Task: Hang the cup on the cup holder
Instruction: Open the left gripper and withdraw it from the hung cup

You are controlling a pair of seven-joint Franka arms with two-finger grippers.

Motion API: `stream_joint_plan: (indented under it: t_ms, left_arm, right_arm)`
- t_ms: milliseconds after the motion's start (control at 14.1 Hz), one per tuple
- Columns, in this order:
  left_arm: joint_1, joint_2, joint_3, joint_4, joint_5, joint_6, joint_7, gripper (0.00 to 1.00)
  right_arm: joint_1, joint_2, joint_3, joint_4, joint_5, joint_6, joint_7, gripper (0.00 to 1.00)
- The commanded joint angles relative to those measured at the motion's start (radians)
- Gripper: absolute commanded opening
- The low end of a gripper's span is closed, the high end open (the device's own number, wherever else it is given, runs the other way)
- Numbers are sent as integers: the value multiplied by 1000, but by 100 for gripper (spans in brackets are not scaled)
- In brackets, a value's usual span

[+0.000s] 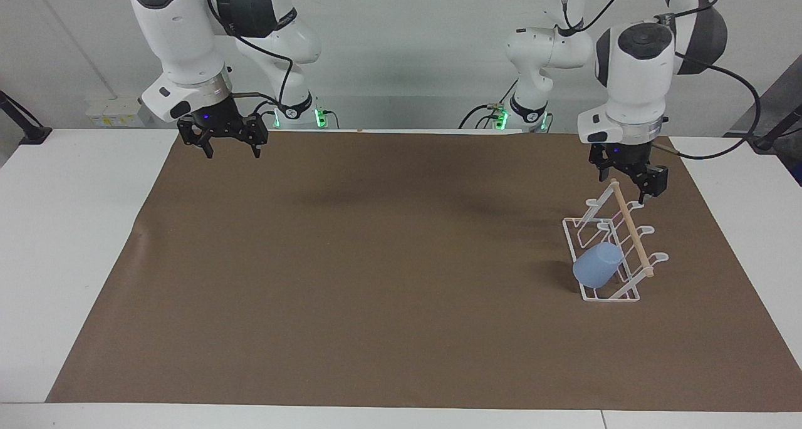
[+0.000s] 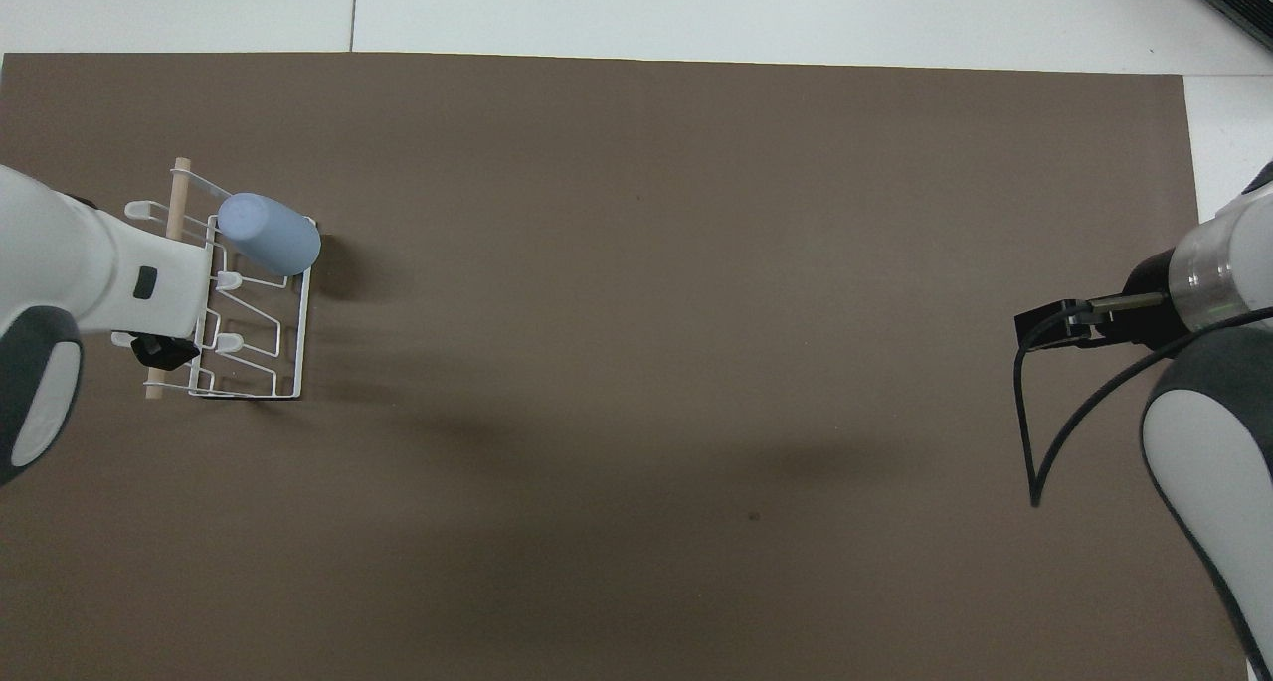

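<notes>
The light-blue cup (image 1: pixel 598 264) hangs tilted on a prong of the white wire cup holder (image 1: pixel 631 232), at the holder's end farther from the robots. It also shows in the overhead view (image 2: pixel 269 232), with its narrow base pointing toward the dowel. The holder (image 2: pixel 180 199) stands on the brown mat toward the left arm's end of the table. My left gripper (image 1: pixel 625 188) is open and empty, raised just over the dowel's end nearer to the robots. My right gripper (image 1: pixel 230 148) is open and empty, and waits above the mat's edge near its base.
The brown mat (image 1: pixel 376 279) covers most of the white table (image 1: pixel 75 228). The left arm's wrist (image 2: pixel 90 273) covers part of the holder in the overhead view.
</notes>
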Motion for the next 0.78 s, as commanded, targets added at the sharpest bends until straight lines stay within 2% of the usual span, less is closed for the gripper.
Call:
stream_joint_plan:
  t_ms: [0, 212, 425, 708]
  left_arm:
    - [32, -28, -8, 61, -85, -96, -125, 100]
    - [36, -6, -8, 212, -177, -269, -318, 100]
    - [83, 83, -10, 400, -298, -444, -470, 100]
    - [147, 100, -7, 448, -355, -464, -483, 100]
  right_arm:
    - [-18, -18, 6, -18, 24, 7, -26, 100]
    - [-18, -18, 6, -18, 24, 7, -26, 100]
    - [-18, -18, 6, -18, 24, 7, -26, 100]
    - [-18, -18, 6, -18, 24, 7, -26, 100]
